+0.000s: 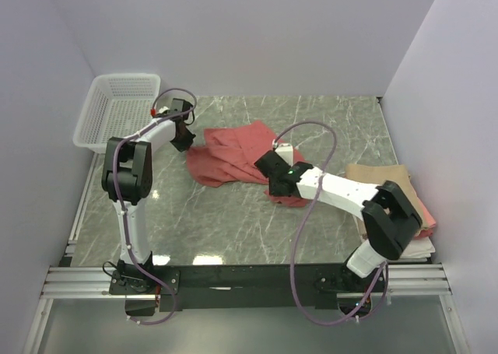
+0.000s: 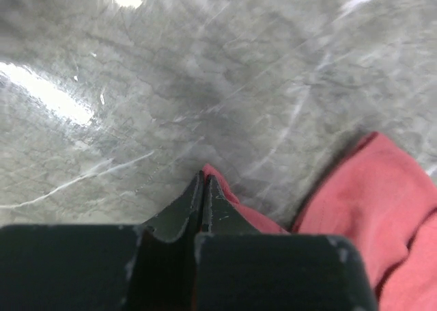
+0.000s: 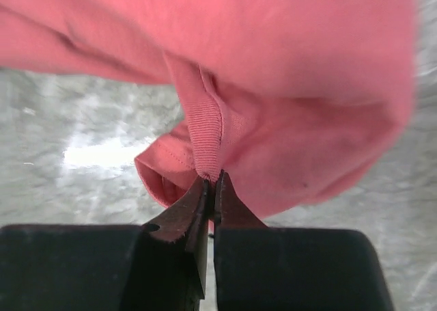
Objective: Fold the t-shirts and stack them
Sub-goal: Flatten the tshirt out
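left gripper (image 2: 205, 182) and right gripper (image 3: 213, 182) both pinch the red shirt (image 1: 233, 155); they should pull evenly toward opposite desk (image 1: 233, 226) edges.

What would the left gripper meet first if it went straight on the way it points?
Most likely the marble table: the left gripper is shut on an edge of the salmon-red shirt, and beyond its fingers only bare tabletop shows. Depth is unclear.

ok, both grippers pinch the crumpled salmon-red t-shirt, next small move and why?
Probably draw the left gripper and right gripper apart: each is shut on an edge of the salmon-red cloth t-shirt, which lies bunched on the grey marble table, so that should spread it.
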